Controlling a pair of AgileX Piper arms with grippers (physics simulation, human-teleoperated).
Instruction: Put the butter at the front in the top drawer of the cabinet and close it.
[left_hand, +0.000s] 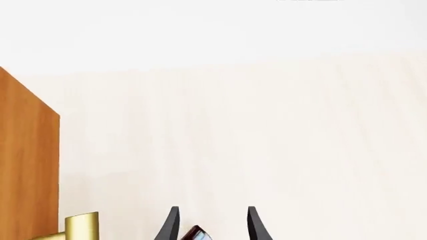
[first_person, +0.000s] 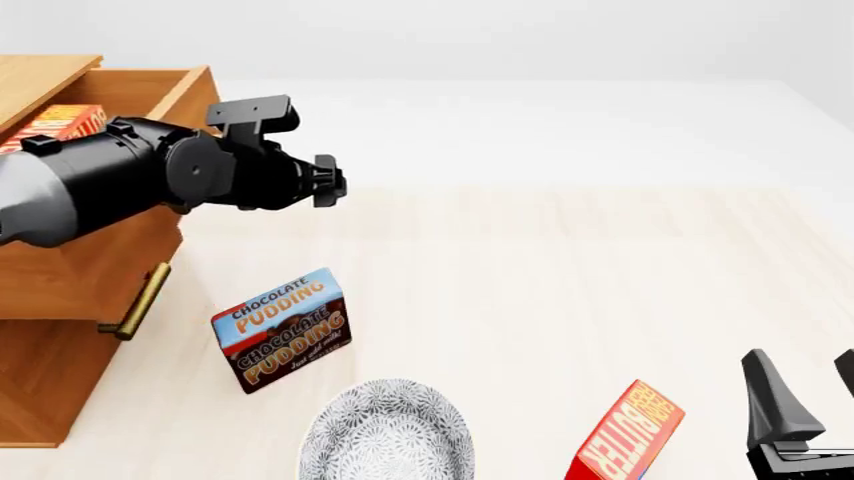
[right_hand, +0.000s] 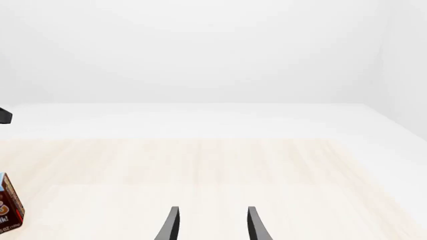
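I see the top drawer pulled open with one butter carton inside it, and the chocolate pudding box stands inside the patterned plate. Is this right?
Not entirely. The top drawer is pulled open and one butter carton lies inside it, but the front view shows the chocolate pudding box standing on the table, beside the patterned plate and farther back than it, not inside it.

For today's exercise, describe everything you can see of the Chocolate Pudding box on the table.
The Chocolate Pudding box is a small carton with a blue upper band, brown lower part and orange-white lettering. It stands on the pale table, leaning slightly, beside the cabinet and just behind a patterned plate. Nothing grips it.
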